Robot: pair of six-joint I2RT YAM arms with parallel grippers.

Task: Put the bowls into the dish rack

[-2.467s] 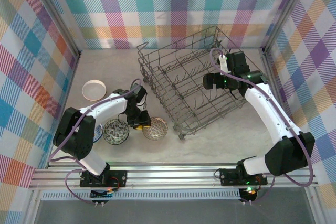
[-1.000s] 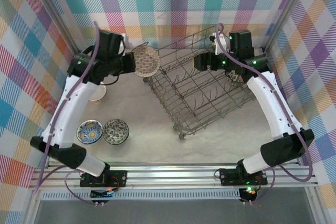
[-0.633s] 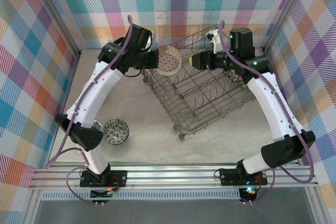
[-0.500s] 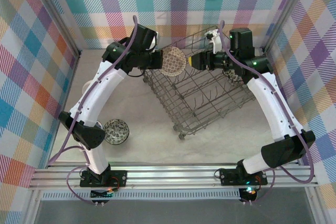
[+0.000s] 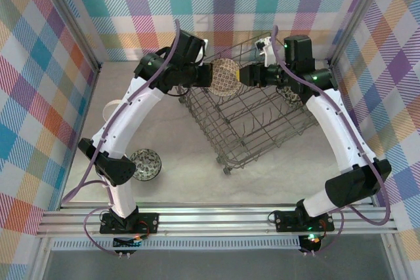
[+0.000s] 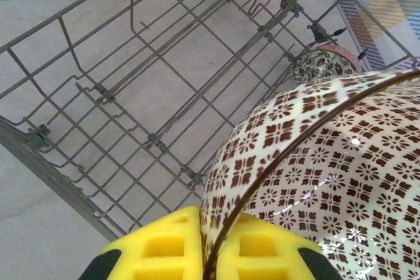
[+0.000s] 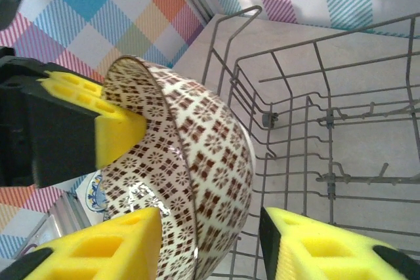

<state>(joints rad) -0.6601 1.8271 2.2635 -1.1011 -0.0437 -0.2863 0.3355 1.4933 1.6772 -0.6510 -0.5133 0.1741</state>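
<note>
While left gripper pinches bowl, right gripper straddles its rim.

Rack sits right of centre on the tabletop. Over its 10 o'clock corner hangs a bowl — left pincer at its 9 o'clock, right pincer at 3. A second bowl lies at the rack's 8 o'clock — a third bowl stands inside, near 3 o'clock.

text: none legible | bowl: pattern only, no lettering | dish rack: no label or number
</note>
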